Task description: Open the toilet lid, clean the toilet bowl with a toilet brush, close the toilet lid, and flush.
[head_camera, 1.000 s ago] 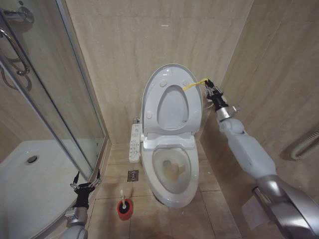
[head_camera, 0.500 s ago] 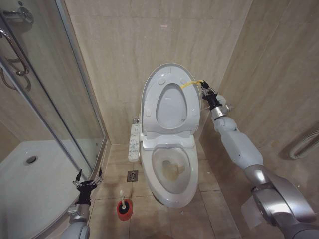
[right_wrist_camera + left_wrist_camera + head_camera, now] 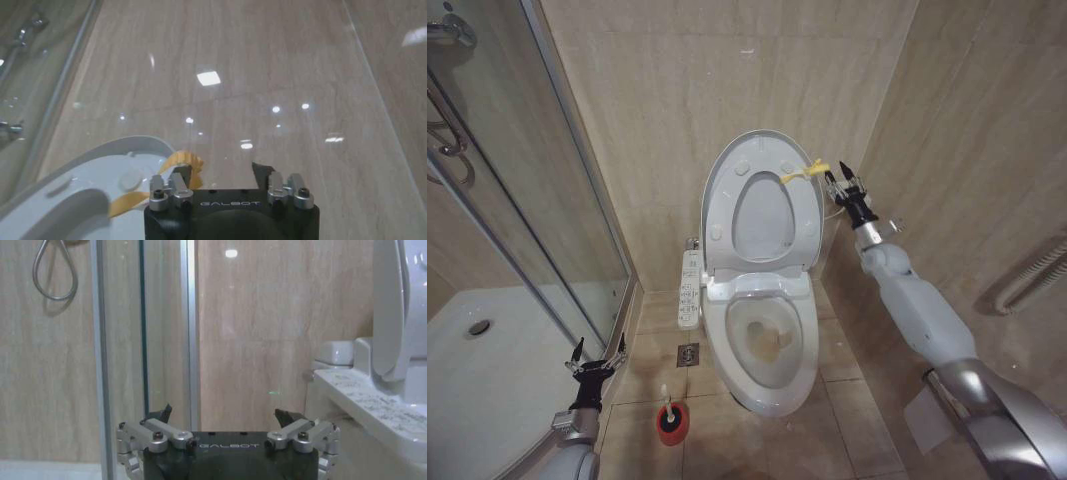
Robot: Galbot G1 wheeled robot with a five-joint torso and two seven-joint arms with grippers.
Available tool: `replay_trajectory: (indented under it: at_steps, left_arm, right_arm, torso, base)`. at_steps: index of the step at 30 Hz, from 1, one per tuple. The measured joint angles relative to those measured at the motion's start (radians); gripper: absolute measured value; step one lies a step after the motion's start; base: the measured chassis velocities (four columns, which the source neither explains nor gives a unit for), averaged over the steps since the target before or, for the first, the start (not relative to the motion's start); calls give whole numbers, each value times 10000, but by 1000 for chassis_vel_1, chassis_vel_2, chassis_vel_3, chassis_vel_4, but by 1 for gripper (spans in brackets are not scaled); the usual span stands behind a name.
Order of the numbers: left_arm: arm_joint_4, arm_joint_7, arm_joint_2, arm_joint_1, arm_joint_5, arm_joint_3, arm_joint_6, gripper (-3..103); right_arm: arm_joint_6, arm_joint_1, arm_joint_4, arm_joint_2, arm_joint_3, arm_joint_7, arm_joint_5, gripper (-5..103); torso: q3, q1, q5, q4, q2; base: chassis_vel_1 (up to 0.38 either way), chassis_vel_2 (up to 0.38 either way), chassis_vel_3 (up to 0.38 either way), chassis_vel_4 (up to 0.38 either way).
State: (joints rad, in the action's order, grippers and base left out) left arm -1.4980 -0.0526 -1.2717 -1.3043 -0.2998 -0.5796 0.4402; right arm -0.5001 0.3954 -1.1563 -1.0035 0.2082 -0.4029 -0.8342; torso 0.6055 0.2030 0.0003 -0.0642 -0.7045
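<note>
The toilet lid is smooth glossy white plastic, the toilet bowl shiny ceramic, the walls polished beige tile, and the shower door clear glass in metal framing.

Even, warm light is filling the room from above, casting only soft shadows. Bright lamp reflections are glaring off the glossy wall tiles in the right wrist view. The left wrist view is looking slightly soft, and straight lines are bowing toward the head view's edges.
</note>
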Motion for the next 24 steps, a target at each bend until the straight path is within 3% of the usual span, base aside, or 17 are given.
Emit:
replay_trajectory:
  at_steps: [4, 5, 11, 12, 18, 24]
  left_arm:
    - [-190, -2, -12, -66, 5, 24, -24, 100]
    - [-260, -3, -25, -100, 9, 25, -34, 100]
    - [-672, -12, -69, -342, 21, -3, -84, 100]
    - [-743, -15, -69, -396, 22, -22, -87, 100]
    - [-1197, -21, -50, -694, 1, -169, -64, 100]
    - [-1506, -19, -73, -819, -32, -46, -43, 100]
  right_arm:
    - [67, 1148, -1086, 494, 360, 73, -286, 54]
    - [69, 1454, -1355, 644, 487, 82, -329, 81]
    - [-123, 3383, -3038, 1244, 1239, 409, -538, 81]
    - [-187, 3845, -3435, 1317, 1429, 552, -542, 100]
    - [-467, 6407, -6023, 1444, 2596, 1630, -420, 100]
    - [-449, 8307, -8034, 1522, 3675, 2211, -111, 100]
  torso:
    - [0, 0, 2, -1, 0]
    - [-1, 0, 0, -1, 0]
    - [-2, -1, -4, 4, 0]
    - [-2, -1, -2, 4, 0]
    - [-3, -3, -2, -1, -1]
    - [-3, -2, -7, 6, -1]
  base:
    - [0, 0, 0, 0]
    - [0, 0, 0, 0]
    - [0, 0, 0, 0]
    - [0, 0, 0, 0]
    - [0, 0, 0, 0]
    - [0, 0, 0, 0]
